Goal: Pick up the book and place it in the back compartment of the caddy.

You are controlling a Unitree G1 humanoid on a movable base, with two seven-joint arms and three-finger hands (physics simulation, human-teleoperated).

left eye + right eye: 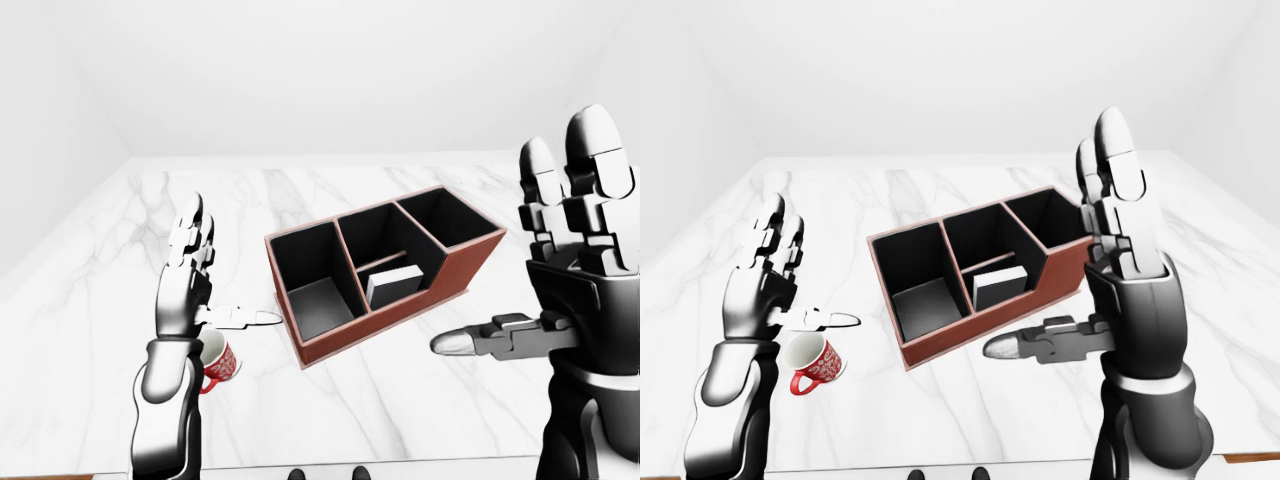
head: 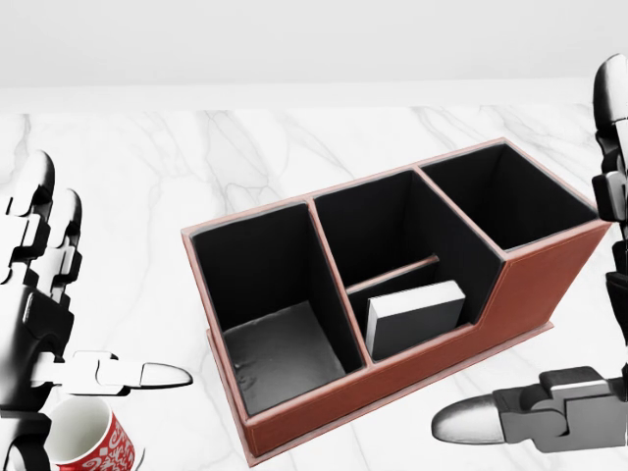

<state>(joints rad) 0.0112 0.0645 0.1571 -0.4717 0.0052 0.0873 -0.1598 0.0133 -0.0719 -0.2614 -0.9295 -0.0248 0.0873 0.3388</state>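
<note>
- the red mug (image 1: 816, 365) bears white lettering too small to read; it lies tilted on the white marble tabletop (image 2: 128, 186) under the left hand (image 1: 190, 285).
- the caddy (image 2: 392, 378) is a red-brown box, black-lined, with three main bays.
- the book (image 2: 416, 316), a grey-white slab, stands tilted in the middle bay's lower section.
- left hand and right hand (image 1: 1110, 270) are both spread wide, holding nothing.

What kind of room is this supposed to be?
Hard to say: a bare simulated room, perhaps an office or kitchen. Only a white marble tabletop, a red-brown leather caddy and a red patterned mug show.
</note>
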